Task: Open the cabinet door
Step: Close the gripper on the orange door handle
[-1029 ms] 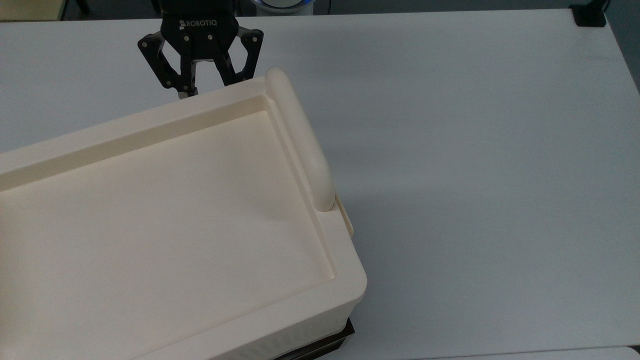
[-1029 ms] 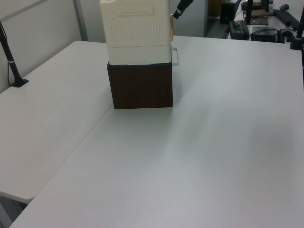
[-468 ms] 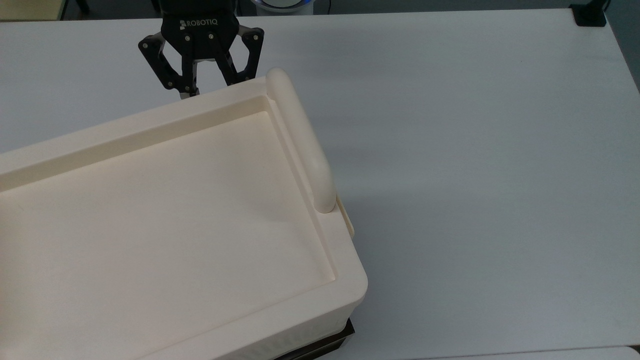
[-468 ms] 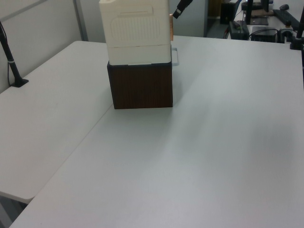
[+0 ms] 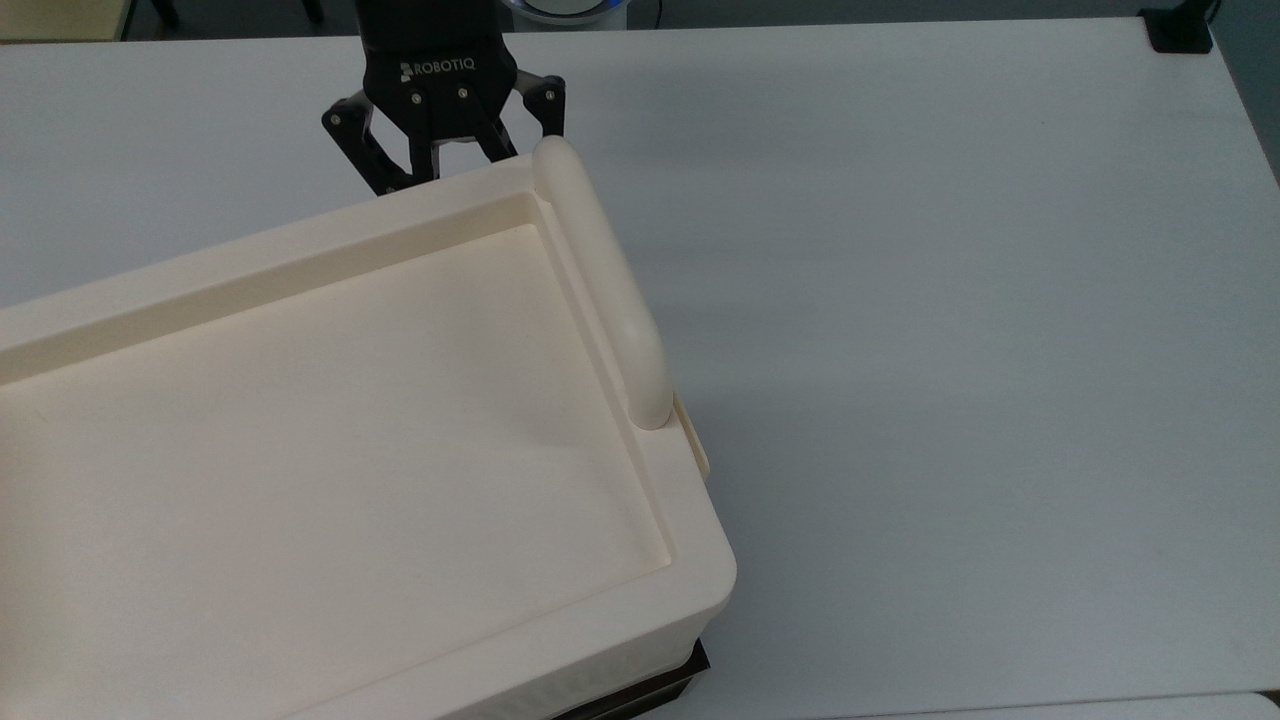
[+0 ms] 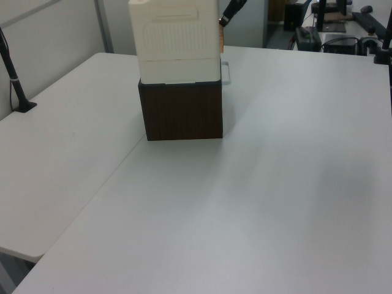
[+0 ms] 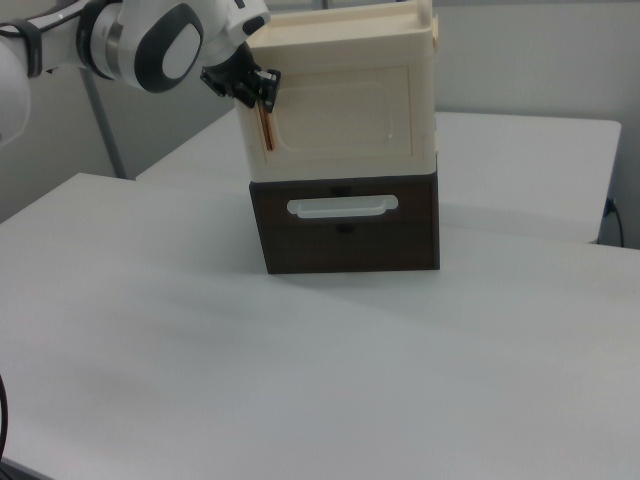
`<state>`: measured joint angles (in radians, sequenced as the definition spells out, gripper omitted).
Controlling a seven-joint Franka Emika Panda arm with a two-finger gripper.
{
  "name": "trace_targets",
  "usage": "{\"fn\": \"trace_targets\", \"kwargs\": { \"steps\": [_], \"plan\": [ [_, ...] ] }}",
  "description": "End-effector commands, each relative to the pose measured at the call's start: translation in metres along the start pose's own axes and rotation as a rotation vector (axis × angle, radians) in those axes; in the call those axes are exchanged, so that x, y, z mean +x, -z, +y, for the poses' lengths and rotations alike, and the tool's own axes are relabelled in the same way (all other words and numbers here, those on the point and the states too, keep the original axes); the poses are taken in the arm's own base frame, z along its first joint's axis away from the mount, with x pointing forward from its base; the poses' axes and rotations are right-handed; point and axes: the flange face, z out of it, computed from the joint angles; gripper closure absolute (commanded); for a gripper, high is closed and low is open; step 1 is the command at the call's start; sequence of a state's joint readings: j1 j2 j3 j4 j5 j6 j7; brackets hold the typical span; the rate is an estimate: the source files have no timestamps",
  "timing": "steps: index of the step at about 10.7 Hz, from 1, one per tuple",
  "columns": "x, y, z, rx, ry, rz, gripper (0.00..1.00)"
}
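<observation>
While the arm is reaching in beside the cabinet, these are the particulars.

Cabinet: the cream plastic cabinet (image 7: 340,95) is sitting on a dark brown base (image 7: 345,225) on a white table (image 5: 950,300); in the top view its recessed tray-like top (image 5: 300,430) is filling the top view's lower left, with a thick rounded bar handle (image 5: 600,280) running along the top view's right edge of that tray.

Cabinet door: the cabinet door (image 7: 345,105) is showing in the right view as the flat cream panel with a raised rim on the side facing that camera, lying flush against the cabinet body and looking closed; a thin brownish strip (image 7: 264,128) is running down its edge at the right view's left.

Base: a pale slot handle (image 7: 342,206) is sitting across the dark front under the door.

Gripper: the black Robotiq gripper (image 5: 445,165) is hanging at the cabinet's far corner in the top view, just beside the end of the bar handle, its fingers (image 5: 385,175) standing spread apart with the door's brownish strip between them, tips dipping behind the cabinet's rim. In the right view it (image 7: 250,90) is sitting at the door's upper corner at the right view's left, by the brownish strip; whether it is touching the door I cannot tell.

Left view: the gripper (image 6: 228,13) is poking in at the cabinet's upper corner on the left view's right.
</observation>
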<state>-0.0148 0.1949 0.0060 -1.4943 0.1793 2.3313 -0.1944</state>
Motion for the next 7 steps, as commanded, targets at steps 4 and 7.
{"fn": "trace_targets", "kwargs": {
  "steps": [4,7],
  "plan": [
    [0.009,-0.018,-0.004,0.033,-0.013,0.081,1.0],
    [-0.001,-0.009,0.003,0.033,-0.019,0.035,1.0]
  ]
}}
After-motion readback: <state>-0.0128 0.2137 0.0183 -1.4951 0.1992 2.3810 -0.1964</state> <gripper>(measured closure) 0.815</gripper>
